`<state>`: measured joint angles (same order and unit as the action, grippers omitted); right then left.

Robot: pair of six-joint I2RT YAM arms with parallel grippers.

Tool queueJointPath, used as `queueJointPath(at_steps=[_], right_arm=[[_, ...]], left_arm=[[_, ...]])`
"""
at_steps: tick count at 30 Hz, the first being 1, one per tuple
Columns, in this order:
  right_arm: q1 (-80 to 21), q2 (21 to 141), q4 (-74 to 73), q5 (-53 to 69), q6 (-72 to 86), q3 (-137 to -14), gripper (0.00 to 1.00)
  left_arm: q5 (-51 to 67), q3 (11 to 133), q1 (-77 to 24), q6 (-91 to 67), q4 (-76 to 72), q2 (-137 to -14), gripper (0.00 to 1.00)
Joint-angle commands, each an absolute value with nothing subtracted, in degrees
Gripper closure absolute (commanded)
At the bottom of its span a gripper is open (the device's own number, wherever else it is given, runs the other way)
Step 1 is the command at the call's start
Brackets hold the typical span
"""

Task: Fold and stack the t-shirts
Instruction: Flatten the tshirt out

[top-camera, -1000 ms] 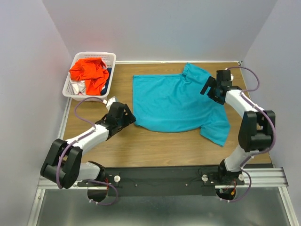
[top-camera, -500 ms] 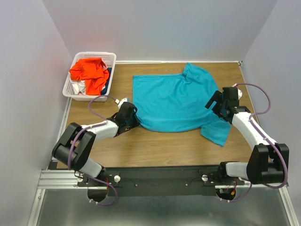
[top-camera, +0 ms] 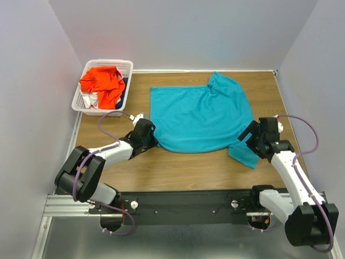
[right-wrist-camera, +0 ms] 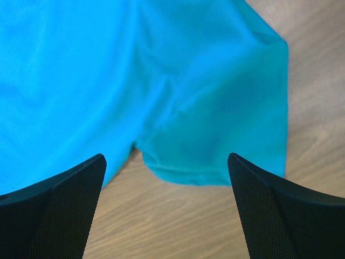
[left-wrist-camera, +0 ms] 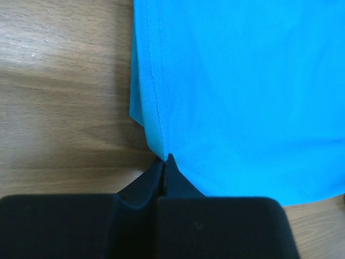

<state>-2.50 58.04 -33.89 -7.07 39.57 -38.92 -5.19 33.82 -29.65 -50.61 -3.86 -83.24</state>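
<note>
One teal t-shirt (top-camera: 199, 116) corner sits pinched in left tool (left-wrist-camera: 165, 159); right tool (right-wrist-camera: 166, 157) gapes.

Matt, fine-mesh knit cloth forms the teal t-shirt (left-wrist-camera: 242, 81), its hem stitched, on a wood-grain worktop (left-wrist-camera: 64, 81) of low sheen; the right tool's (right-wrist-camera: 166, 157) black fingers (right-wrist-camera: 64, 210) look matt and finely dimpled.

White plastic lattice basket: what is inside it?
A crumpled orange-red shirt lies on top; white cloth and dark blue cloth peek out beneath it. Anything deeper is covered.

Bright even light, soft shadows — teal t-shirt (right-wrist-camera: 205, 81) slightly blurred, right wrist
</note>
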Motion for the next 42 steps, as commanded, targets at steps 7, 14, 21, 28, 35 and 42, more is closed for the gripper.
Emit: queueJointPath(at_steps=[7, 14, 21, 28, 35, 42], right_arm=[[-2.55, 52.64, -42.19, -8.08, 52.72, -30.5, 0.0], [-2.55, 59.76, -39.12, -10.19, 54.41, -27.51, 0.0], [-2.55, 65.21, -28.94, -8.62, 52.48, -26.81, 0.21], [-2.55, 67.86, -24.79, -12.65, 49.05, -31.81, 0.94], [-2.55, 56.44, -21.71, -16.16, 48.52, -44.19, 0.99], [-2.55, 47.29, -21.8, -21.18, 44.13, -61.06, 0.99]], left_arm=[[-9.05, 33.49, -29.71, -49.83, -2.55, -78.05, 1.0], [-12.74, 33.49, -29.62, -50.36, -1.49, -76.2, 1.0], [-13.36, 34.98, -29.62, -49.31, -1.14, -77.87, 1.0], [-14.59, 37.7, -29.62, -48.52, -0.35, -78.49, 1.0], [-18.09, 46.92, -29.53, -45.79, 3.6, -72.97, 1.0], [-20.22, 56.77, -29.71, -42.81, 6.15, -61.01, 1.0]])
